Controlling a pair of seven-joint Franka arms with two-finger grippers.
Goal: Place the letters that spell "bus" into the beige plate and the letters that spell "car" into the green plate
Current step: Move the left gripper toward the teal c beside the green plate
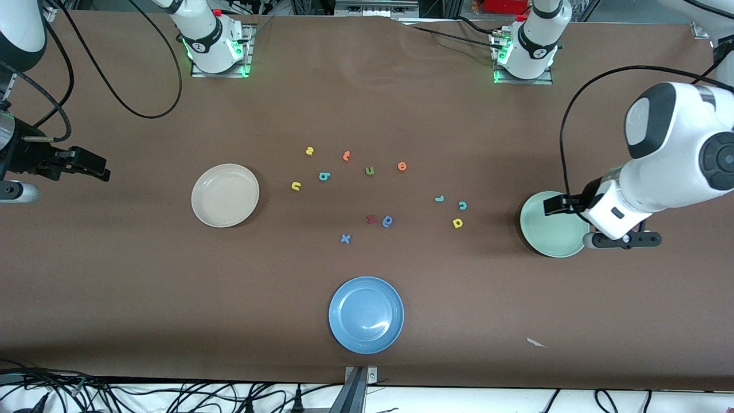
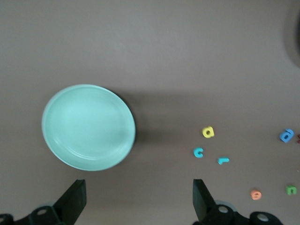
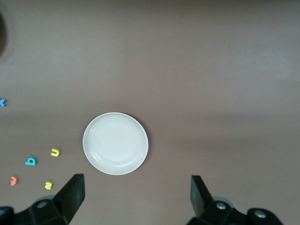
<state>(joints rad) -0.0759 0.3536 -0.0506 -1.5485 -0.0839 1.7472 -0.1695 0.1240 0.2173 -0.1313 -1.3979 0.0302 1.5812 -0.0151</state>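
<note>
Front camera sits high, facing my bases, whole desk [image 1: 114,287] in frame. Each wrist camera looks straight down from well above. Left wrist shares the green plate [image 2: 88,127] with front; right wrist shares the beige plate [image 3: 116,143].

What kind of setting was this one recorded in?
Likely a robotics lab bench: two arm bases bolted to a brown-covered table, loose cables along its edge, and foam letters scattered between three plates.

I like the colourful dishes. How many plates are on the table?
3. The beige plate lies toward the right arm's end, the green plate toward the left arm's end, partly under that arm, and the blue plate nearest the front camera. None seems hidden.
</note>
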